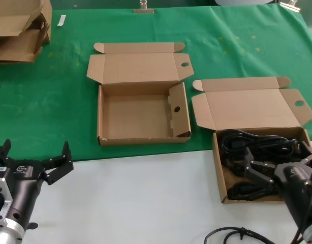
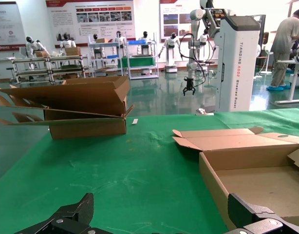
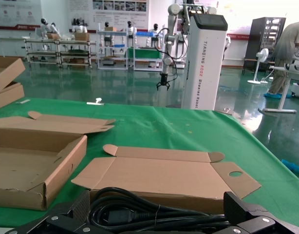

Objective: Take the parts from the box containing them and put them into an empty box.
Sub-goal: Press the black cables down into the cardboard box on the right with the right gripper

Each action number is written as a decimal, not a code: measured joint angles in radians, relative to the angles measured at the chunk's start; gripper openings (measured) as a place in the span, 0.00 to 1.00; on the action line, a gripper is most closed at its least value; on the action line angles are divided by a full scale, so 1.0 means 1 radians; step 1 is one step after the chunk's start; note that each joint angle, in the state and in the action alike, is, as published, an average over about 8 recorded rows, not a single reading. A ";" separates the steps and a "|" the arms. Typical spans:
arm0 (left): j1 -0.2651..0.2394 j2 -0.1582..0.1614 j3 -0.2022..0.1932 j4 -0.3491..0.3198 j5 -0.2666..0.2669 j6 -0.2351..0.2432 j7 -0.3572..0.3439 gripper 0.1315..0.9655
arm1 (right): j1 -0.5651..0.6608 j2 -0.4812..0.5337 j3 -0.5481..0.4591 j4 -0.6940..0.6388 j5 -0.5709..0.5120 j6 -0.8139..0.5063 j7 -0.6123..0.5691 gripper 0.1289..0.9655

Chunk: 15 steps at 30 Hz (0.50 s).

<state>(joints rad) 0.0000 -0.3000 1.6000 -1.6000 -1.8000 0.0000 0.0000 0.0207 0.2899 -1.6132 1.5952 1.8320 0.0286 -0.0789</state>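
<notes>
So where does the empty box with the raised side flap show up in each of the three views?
Head view: the empty box sits centre, on the green cloth, lid open at the back.
Left wrist view: its near corner and inside fill the lower right, above the right-hand finger.
Right wrist view: it lies at the left edge, beside the cable box's lid.
Shared landmark: the green cloth.
</notes>
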 joint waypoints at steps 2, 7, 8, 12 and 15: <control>0.000 0.000 0.000 0.000 0.000 0.000 0.000 1.00 | 0.000 0.000 0.000 0.000 0.000 0.000 0.000 1.00; 0.000 0.000 0.000 0.000 0.000 0.000 0.000 1.00 | 0.000 0.000 0.000 0.000 0.000 0.000 0.000 1.00; 0.000 0.000 0.000 0.000 0.000 0.000 0.000 1.00 | 0.000 0.000 0.000 0.000 0.000 0.000 0.000 1.00; 0.000 0.000 0.000 0.000 0.000 0.000 0.000 1.00 | 0.000 0.000 0.000 0.000 0.000 0.000 0.000 1.00; 0.000 0.000 0.000 0.000 0.000 0.000 0.000 1.00 | 0.000 0.001 -0.001 0.000 0.000 0.000 0.000 1.00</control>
<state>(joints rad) 0.0000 -0.3000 1.6000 -1.6000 -1.8000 0.0000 0.0000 0.0207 0.2907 -1.6143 1.5949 1.8318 0.0283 -0.0792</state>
